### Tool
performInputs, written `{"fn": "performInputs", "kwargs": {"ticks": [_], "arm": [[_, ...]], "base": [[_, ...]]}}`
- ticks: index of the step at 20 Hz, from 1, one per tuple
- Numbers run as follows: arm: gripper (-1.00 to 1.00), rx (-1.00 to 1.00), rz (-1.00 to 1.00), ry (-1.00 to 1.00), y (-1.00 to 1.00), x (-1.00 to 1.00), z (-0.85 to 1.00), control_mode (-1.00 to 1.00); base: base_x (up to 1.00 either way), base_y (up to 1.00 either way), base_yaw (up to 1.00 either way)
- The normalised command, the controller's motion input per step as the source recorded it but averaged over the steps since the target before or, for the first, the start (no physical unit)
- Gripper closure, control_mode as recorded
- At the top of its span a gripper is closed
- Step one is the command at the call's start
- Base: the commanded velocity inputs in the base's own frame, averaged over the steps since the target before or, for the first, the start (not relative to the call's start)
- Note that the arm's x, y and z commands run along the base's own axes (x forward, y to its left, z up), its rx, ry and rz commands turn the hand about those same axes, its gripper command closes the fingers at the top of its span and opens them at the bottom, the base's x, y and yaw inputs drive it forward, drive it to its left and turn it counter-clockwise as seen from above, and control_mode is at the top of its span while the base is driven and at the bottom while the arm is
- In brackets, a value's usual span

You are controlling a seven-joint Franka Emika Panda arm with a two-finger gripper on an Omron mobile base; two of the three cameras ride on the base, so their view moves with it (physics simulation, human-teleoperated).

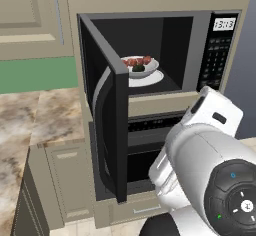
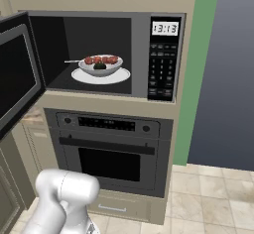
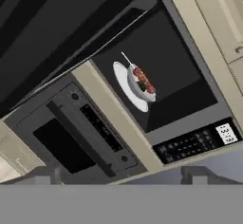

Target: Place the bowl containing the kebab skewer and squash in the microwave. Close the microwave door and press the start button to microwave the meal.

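Note:
The light-grey bowl (image 1: 148, 67) (image 2: 111, 67) (image 3: 133, 88) sits inside the microwave (image 1: 219, 46) (image 2: 163, 59) (image 3: 190, 144) on its white turntable. The kebab skewer (image 1: 136, 61) (image 2: 101, 59) (image 3: 144, 79) lies across the bowl, and the dark green squash (image 1: 138, 68) (image 2: 100, 66) (image 3: 142, 87) rests beside it. The microwave door (image 1: 107, 105) (image 2: 17, 74) (image 3: 57, 28) stands swung wide open to the left. My gripper (image 3: 121, 178) is open and holds nothing. It hangs back from the cavity, in front of it, looking at the bowl from a distance.
A black oven (image 1: 150, 130) (image 2: 114, 144) (image 3: 80, 133) with a horizontal handle is built in under the microwave. A marble counter (image 1: 30, 120) runs off to the left, past the open door. Beige cabinets surround the appliances, and tiled floor (image 2: 208, 193) lies to the right.

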Motion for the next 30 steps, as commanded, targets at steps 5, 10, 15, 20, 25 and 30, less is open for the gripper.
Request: {"fn": "performInputs", "kwargs": {"ticks": [5,10,15,20,25,30], "arm": [[-1.0,-0.37,0.0,-0.06,0.93,-0.01,-0.16,-1.0],[-1.0,-0.33,0.0,-0.07,0.95,0.14,-0.28,-1.0],[-1.0,-0.26,-0.02,-0.01,0.88,0.47,-0.15,-1.0],[-1.0,-0.11,-0.07,0.0,0.46,0.81,-0.12,-1.0],[-1.0,-0.1,-0.14,0.0,0.21,0.95,-0.14,-1.0],[-1.0,-0.13,-0.21,0.0,0.1,0.9,-0.14,-1.0]], "base": [[0.0,0.0,0.0],[0.0,0.0,0.0],[0.0,0.0,0.0],[0.0,0.0,0.0],[0.0,0.0,0.0],[0.0,0.0,0.0]]}}
